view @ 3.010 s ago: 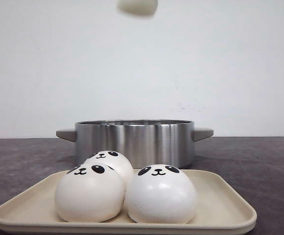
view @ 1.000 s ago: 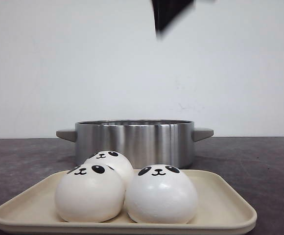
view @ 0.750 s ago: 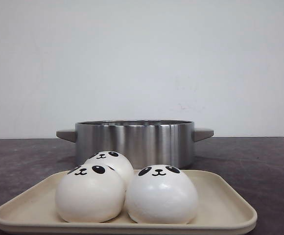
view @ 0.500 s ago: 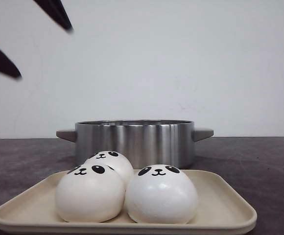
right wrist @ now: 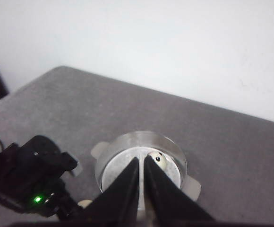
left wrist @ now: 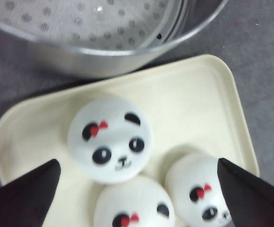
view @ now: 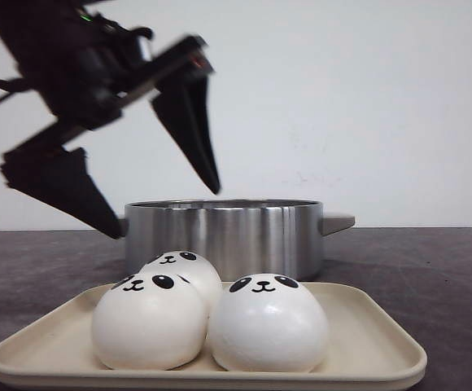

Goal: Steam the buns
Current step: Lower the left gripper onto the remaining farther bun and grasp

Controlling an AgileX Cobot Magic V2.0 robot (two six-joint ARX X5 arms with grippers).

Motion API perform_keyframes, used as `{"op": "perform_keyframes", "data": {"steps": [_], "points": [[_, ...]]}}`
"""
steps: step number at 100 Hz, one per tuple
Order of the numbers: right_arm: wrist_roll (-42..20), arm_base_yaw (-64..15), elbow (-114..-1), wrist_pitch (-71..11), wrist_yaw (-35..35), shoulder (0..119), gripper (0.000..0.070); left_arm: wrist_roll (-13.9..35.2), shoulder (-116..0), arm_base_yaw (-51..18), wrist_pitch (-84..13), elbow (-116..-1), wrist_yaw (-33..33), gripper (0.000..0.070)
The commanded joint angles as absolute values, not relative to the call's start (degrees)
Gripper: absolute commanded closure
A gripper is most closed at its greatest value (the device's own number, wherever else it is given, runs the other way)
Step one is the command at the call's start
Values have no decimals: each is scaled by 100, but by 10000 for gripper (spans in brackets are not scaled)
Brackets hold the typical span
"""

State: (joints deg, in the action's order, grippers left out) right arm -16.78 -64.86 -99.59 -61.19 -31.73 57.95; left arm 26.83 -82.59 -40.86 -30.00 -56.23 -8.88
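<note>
Three white panda buns lie on a beige tray (view: 366, 346): front left (view: 149, 322), front right (view: 268, 323), and one behind (view: 183, 269). My left gripper (view: 165, 213) is open wide and empty, above the tray in front of the steel pot (view: 244, 236). In the left wrist view the three buns (left wrist: 109, 139) (left wrist: 133, 205) (left wrist: 201, 187) lie below between the spread fingers (left wrist: 23, 194). My right gripper (right wrist: 141, 158) is shut and empty, high above the pot (right wrist: 113, 151). A fourth bun (right wrist: 158, 161) lies inside that pot.
The pot has a perforated steamer floor (left wrist: 80, 23) and side handles (view: 338, 221). The tray sits right in front of it on the dark grey table (view: 431, 269). A white wall is behind. The left arm (right wrist: 33, 175) shows beside the pot in the right wrist view.
The left gripper has come down from the upper left, open, to just above the tray. The right gripper's finger has left the top of the front view.
</note>
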Motion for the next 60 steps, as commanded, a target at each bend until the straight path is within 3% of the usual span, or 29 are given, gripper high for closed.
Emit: {"op": "perform_keyframes", "data": {"steps": [1,48,53,60], "points": [[-1798,-6560,-10057,-6141,-3192,5872,690,2733,-8517,-4180,-2950,-5843,-854,26],[-2058,-6560,-10055,-6641,-3199,5789,690,2773,-9522,-4213,-3061,-5988,-624,30],[-2058,-6560,-10055,-6648,-3199,5789,690,2773,-9574,-4213,-3050,-5988,-593,50],[-2056,-6560,-10055,-6648,-3208,5789,690,2775,-9629,-4213,-3052,-5988,-593,130]]}}
